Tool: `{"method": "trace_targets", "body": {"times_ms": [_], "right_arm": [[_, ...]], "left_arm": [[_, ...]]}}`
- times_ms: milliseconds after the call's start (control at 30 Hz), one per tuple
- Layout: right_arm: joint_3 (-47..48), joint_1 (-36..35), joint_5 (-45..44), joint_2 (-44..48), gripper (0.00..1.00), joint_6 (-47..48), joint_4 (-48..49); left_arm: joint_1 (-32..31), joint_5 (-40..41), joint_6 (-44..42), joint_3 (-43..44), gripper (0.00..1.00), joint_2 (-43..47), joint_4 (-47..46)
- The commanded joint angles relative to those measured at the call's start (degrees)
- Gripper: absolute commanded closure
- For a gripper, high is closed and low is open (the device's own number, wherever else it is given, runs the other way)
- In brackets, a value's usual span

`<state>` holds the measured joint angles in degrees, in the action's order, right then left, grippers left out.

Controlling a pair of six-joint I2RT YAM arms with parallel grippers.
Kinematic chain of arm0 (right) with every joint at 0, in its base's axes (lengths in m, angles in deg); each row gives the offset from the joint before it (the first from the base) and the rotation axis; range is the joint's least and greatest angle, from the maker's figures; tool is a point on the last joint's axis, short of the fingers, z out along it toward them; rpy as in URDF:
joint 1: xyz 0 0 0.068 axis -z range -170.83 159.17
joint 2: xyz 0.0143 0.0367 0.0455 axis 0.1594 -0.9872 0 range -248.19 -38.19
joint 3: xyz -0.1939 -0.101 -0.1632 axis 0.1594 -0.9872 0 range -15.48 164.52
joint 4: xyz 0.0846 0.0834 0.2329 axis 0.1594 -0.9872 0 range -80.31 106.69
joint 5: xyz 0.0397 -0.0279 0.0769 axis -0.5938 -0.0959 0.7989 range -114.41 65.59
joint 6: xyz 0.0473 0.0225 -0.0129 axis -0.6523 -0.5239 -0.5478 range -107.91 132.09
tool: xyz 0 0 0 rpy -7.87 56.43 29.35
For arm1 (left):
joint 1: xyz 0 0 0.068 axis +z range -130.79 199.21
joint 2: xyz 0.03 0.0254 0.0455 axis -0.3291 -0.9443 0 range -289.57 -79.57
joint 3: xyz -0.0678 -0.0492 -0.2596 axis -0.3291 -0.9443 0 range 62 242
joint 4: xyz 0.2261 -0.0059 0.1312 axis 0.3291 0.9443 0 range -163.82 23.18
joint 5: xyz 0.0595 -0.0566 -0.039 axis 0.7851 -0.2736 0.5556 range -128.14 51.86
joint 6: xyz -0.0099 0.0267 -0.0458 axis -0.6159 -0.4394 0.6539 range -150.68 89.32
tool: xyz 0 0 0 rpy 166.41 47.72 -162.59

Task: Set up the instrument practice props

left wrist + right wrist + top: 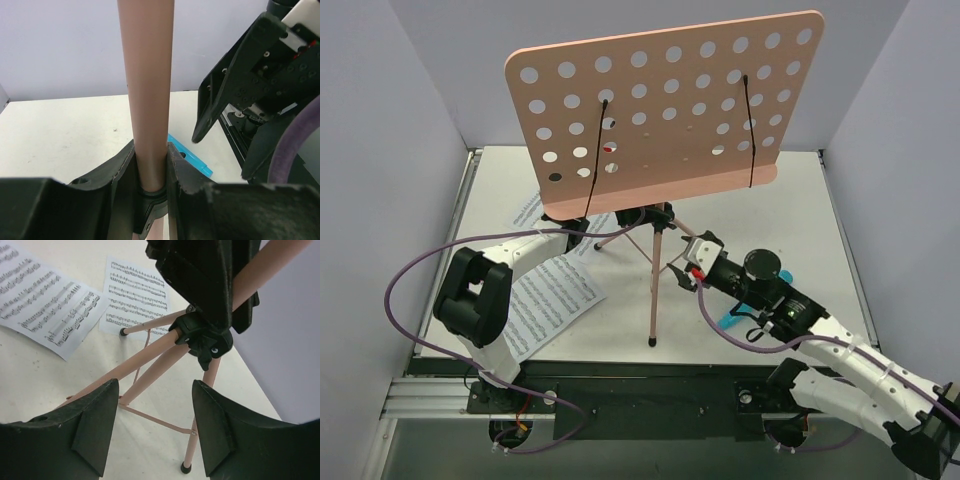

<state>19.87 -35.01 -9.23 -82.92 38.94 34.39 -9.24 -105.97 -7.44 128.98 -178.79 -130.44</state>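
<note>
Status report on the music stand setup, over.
Left gripper shut on music stand pole, stand upright. Right gripper open, empty, by tripod legs. Both sheets flat on table, not on stand. Blue piece beside right arm.

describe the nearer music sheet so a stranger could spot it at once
Find the pink stand in the middle of the table. Two white sheets lie left of its legs; take the near sheet, beside the left arm. Unlike the far sheet, mostly hidden from above, it lies almost fully in view, turned askew.
</note>
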Motion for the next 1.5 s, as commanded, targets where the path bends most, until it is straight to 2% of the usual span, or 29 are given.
{"method": "trace_targets", "body": {"times_ms": [0, 300, 467, 733, 867, 933, 1033, 1100, 1267, 1300, 1367, 1433, 1467], "right_arm": [[4.72, 1.20, 2.48, -4.48, 0.46, 9.18, 3.39], [6.04, 5.16, 5.47, -7.04, 0.49, 7.08, 7.35], [6.66, 7.79, 8.11, -8.09, 0.57, 4.44, 8.76], [8.15, 8.59, 9.78, -10.99, 0.58, 3.74, 9.99], [8.77, 8.76, 10.22, -12.31, 0.63, 3.47, 10.17], [8.94, 8.76, 10.31, -12.75, 0.68, 3.47, 10.17], [9.38, 9.12, 11.19, -13.10, 0.91, 3.30, 9.38], [9.47, 9.20, 11.45, -13.19, 0.94, 2.86, 9.20], [9.21, 9.38, 11.36, -13.37, 0.96, 1.89, 8.67], [8.77, 9.29, 11.19, -13.28, 0.86, 1.28, 9.11], [7.63, 9.29, 10.75, -13.10, 0.76, 0.49, 11.12], [7.28, 9.29, 10.57, -13.10, 0.77, -0.04, 12.19], [7.36, 9.29, 10.57, -13.19, 0.81, -0.13, 11.93]], "left_arm": [[-1.26, -3.09, 0.93, -2.20, 1.00, -2.65, 4.24], [-1.08, -3.18, 0.66, -2.12, 1.00, -2.91, 4.15], [-1.08, -3.27, 1.10, -2.12, 1.00, -3.35, 3.54], [-1.08, -3.27, 1.28, -2.21, 1.00, -3.52, 3.10], [-1.08, -3.36, 1.45, -2.03, 1.00, -3.61, 3.10], [-1.00, -3.36, 1.45, -2.03, 1.00, -3.61, 3.10], [-1.00, -3.36, 1.63, -2.03, 1.00, -3.61, 3.01], [-1.00, -3.36, 1.63, -1.94, 1.00, -3.70, 2.92], [-1.00, -3.45, 1.72, -1.94, 1.00, -3.70, 2.83], [-1.00, -3.45, 1.72, -1.94, 1.00, -3.70, 2.83], [-1.00, -3.45, 1.80, -1.85, 1.00, -3.70, 2.83], [-1.00, -3.45, 1.80, -1.68, 1.00, -3.79, 2.83], [-1.00, -3.45, 1.89, -1.68, 1.00, -3.61, 2.83]]}}
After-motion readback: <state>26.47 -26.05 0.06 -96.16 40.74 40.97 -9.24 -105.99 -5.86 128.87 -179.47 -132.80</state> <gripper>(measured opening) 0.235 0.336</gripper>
